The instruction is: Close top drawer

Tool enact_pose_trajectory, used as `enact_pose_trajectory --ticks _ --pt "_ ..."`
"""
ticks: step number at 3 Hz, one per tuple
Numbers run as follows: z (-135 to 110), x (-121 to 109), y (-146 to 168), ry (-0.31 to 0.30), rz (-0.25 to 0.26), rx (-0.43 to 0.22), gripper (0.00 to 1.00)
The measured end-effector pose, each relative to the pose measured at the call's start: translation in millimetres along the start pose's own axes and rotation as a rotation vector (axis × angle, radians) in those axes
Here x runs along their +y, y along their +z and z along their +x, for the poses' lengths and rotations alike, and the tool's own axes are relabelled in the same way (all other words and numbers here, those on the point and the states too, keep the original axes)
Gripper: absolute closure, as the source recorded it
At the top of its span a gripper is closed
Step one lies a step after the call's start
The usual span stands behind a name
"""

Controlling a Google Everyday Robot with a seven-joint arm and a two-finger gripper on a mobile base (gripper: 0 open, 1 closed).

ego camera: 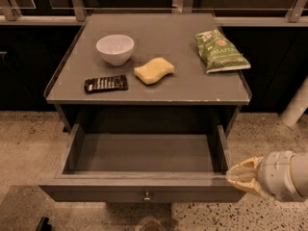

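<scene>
The wide grey-brown shallow top drawer (144,154) hangs pulled out beneath the grey square table (159,93); the cream 2-finger gripper (233,175), fingers pressed together, sits at its front panel's right end

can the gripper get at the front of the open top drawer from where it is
Probably yes. The gripper is right at the right end of the top drawer, level with its front panel, and nothing stands between them. The knob at the centre of the panel is also unobstructed.
</scene>
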State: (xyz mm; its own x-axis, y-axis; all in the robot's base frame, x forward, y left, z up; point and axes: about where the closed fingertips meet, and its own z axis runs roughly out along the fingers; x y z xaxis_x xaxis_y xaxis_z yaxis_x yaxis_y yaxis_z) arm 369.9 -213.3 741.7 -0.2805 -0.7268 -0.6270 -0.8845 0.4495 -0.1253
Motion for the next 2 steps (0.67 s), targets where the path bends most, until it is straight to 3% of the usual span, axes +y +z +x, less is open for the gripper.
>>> enact_pose_trajectory --ticks 2 --pt "39.0 -13.7 48.6 0.098 -0.006 -0.106 1.00"
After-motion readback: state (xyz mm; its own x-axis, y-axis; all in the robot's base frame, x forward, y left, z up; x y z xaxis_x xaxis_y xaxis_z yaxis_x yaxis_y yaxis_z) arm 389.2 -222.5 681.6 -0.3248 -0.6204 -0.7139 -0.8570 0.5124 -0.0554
